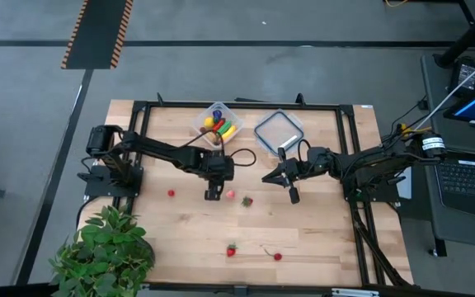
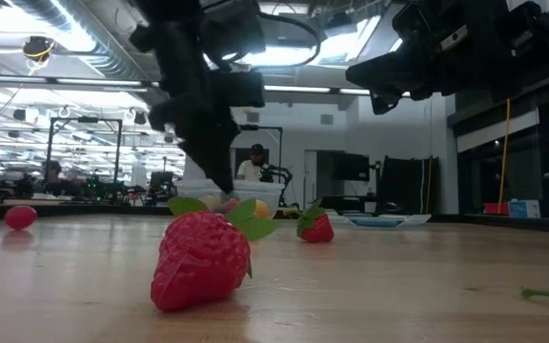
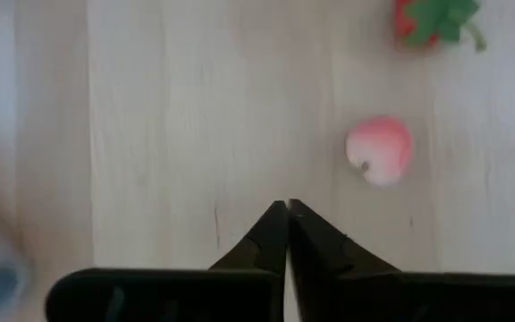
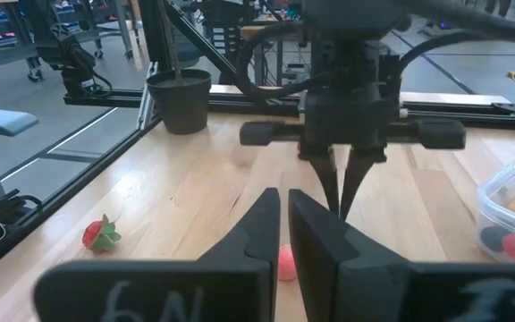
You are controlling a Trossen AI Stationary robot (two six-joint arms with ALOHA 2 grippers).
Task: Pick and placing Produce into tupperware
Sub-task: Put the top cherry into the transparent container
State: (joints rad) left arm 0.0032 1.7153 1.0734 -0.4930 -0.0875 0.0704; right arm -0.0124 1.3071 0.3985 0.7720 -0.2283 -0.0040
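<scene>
A light wooden surface [image 1: 320, 239] carries a small clear square plastic tub [image 1: 217, 123] near the middle of its far edge, already holding yellow, red, green and purple toy produce pieces. Just beside the tub, toward the right edge, lies a flat square grey lid [image 1: 278, 129]. The left gripper [image 1: 212, 195] hangs point-down near the middle of the surface, its jaws closed together on nothing. Just beside it lies a small round pink toy peach [image 3: 379, 149], too round to show a long axis, and next to that a red toy strawberry with green leaves [image 1: 246, 200]. The right gripper [image 1: 293, 196] hovers above the surface near the lid, its jaws nearly closed and empty. A small red berry [image 1: 171, 193] sits toward the left edge. Another red strawberry [image 1: 232, 250] and a red berry [image 1: 277, 256] lie near the front edge; in the low view the strawberry [image 2: 201, 257] lies on its side. A leafy green potted plant [image 1: 105, 252] stands at the front-left corner.
</scene>
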